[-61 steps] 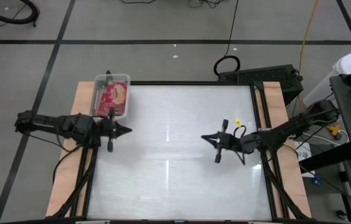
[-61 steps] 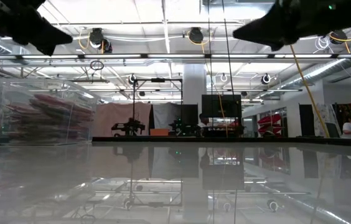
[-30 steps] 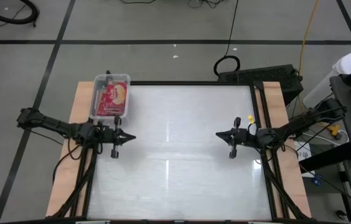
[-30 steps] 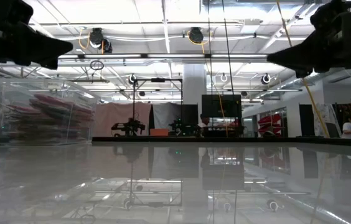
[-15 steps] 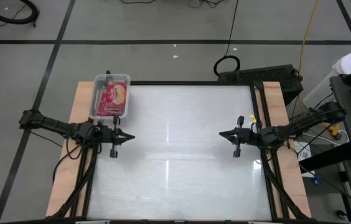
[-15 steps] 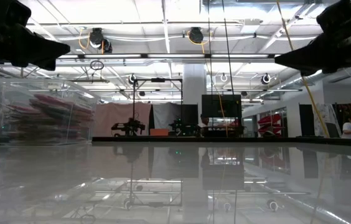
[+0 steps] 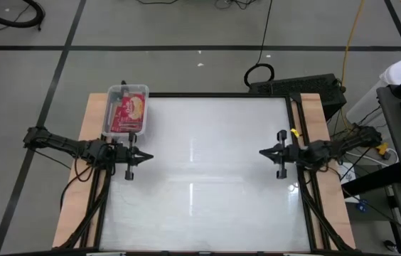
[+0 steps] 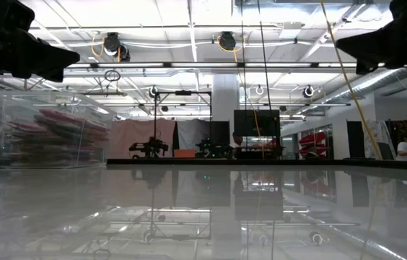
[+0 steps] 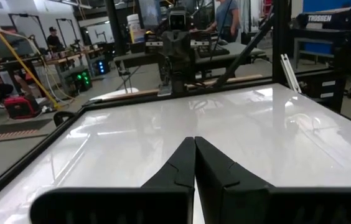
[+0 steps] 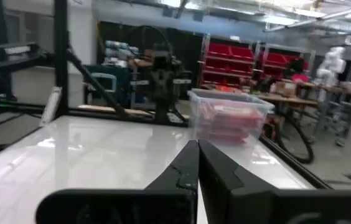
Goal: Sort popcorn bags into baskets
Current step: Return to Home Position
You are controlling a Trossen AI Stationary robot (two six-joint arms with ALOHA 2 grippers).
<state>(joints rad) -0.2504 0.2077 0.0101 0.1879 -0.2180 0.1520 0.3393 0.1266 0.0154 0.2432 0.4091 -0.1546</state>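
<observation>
The clear plastic basket stands at the table's far left corner with red popcorn bags stacked flat inside it; it also shows in the low view and the right wrist view. My left gripper hovers shut and empty at the table's left edge, just nearer than the basket, pointing toward the right. My right gripper hovers shut and empty near the right edge, pointing left. Their touching fingertips show in the left wrist view and the right wrist view. No bag lies loose on the table.
The white glossy tabletop sits in a black frame with wooden strips along both sides. A black box and cables lie past the far right corner. People and workshop gear show in the room beyond the table.
My right gripper has drawn back toward the table's right edge, staying shut and level. My left gripper has barely moved. The basket and its bags have stayed put.
</observation>
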